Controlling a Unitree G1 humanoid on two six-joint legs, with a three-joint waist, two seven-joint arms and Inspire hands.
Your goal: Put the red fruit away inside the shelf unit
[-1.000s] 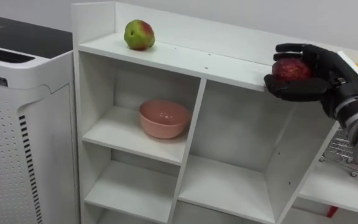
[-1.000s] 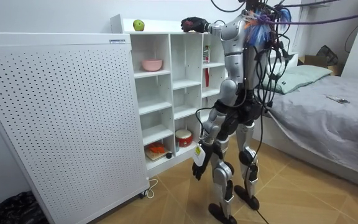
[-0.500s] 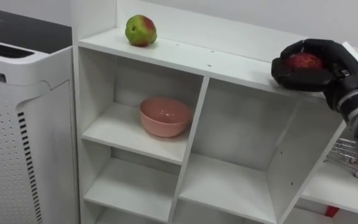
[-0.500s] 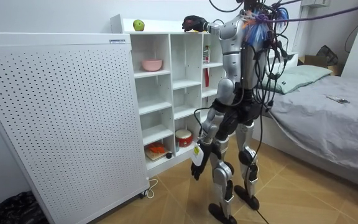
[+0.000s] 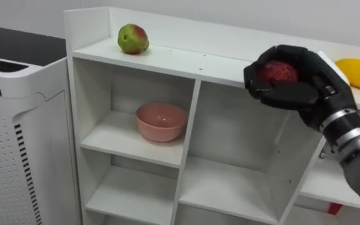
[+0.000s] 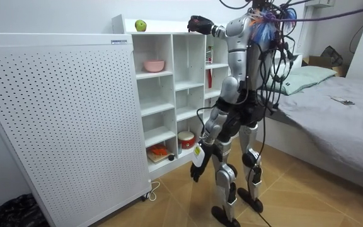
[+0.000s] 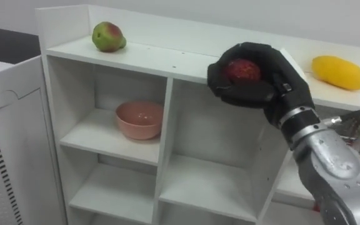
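the right hand (image 5: 300,90) is curling tightly round a red fruit (image 5: 277,70), holding it right at the front edge of the shelf top (image 5: 186,59), so opening here is risking it rolling off and dropping to the floor.

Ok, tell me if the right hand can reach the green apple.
Probably not: the right hand is curled round a red fruit, though nothing stands between it and the green apple on the shelf top.
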